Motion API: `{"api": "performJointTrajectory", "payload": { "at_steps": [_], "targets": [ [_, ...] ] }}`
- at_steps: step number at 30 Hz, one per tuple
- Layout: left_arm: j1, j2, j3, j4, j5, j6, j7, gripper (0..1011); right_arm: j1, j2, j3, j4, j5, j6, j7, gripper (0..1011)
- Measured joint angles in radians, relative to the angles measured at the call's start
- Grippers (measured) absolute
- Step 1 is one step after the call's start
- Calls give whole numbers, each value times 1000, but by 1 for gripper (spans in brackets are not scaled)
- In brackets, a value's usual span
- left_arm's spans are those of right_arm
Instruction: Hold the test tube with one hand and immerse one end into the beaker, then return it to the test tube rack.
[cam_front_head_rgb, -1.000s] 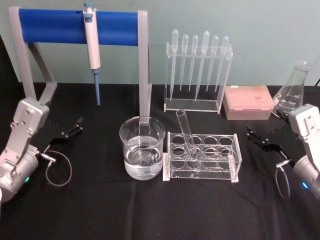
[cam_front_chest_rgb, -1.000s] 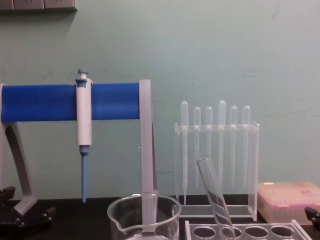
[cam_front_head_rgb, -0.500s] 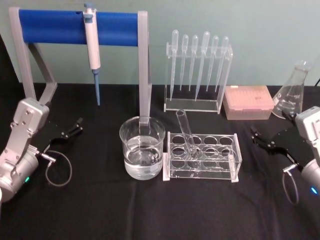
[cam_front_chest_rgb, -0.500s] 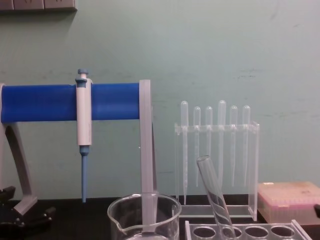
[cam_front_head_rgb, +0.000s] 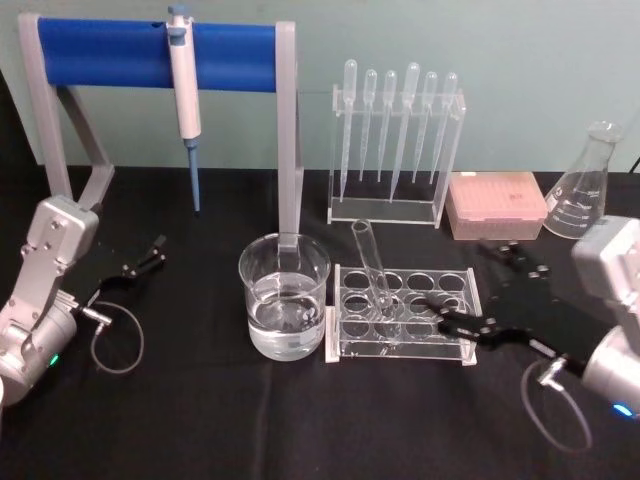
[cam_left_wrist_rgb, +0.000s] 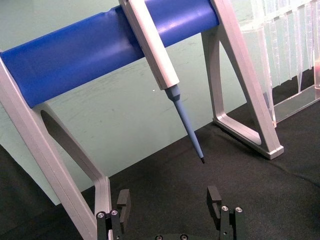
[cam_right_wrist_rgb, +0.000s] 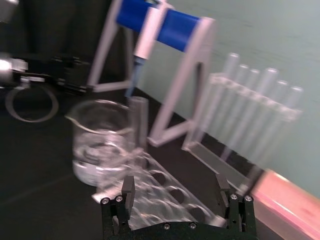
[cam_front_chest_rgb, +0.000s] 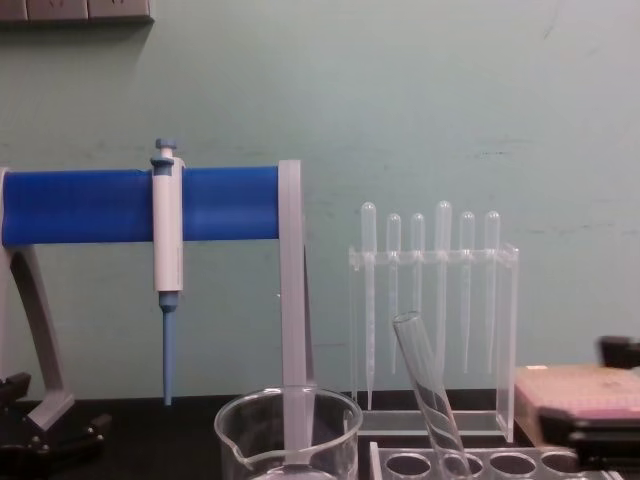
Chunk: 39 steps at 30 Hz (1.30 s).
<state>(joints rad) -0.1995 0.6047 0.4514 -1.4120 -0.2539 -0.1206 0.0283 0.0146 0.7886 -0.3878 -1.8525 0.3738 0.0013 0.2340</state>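
Glass test tube (cam_front_head_rgb: 372, 262) leans in a front hole of the clear rack (cam_front_head_rgb: 400, 342), untouched! Right gripper (cam_front_head_rgb: 463, 284) is at the rack's other end, jaws spread wide, with the tube apart from them. Beaker (cam_front_head_rgb: 285, 300), part full of clear liquid, stands just beside the rack. Left gripper (cam_front_head_rgb: 146, 256), jaws apart, sits well beyond the beaker. Black counter (cam_front_head_rgb: 200, 420) below, pale green wall behind the rack.

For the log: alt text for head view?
The open right gripper sits at the right end of the test tube rack, not touching the test tube leaning in it. A beaker of clear liquid stands beside the rack's left end; the left gripper is parked far left.
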Motion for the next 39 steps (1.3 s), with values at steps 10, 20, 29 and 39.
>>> {"api": "performJointTrajectory", "payload": {
  "at_steps": [10,20,29,39],
  "targets": [
    [0,0,0,0,0,0,0,1000,137,-120,-105,78,-58,58,98,1000],
    [0,0,0,0,0,0,0,1000,236,-236,-143,188,-120,69,117,1000],
    [0,0,0,0,0,0,0,1000,246,-275,-137,215,-132,81,129,844],
    [0,0,0,0,0,0,0,1000,232,-290,-118,216,-149,89,141,539]
  ]
}}
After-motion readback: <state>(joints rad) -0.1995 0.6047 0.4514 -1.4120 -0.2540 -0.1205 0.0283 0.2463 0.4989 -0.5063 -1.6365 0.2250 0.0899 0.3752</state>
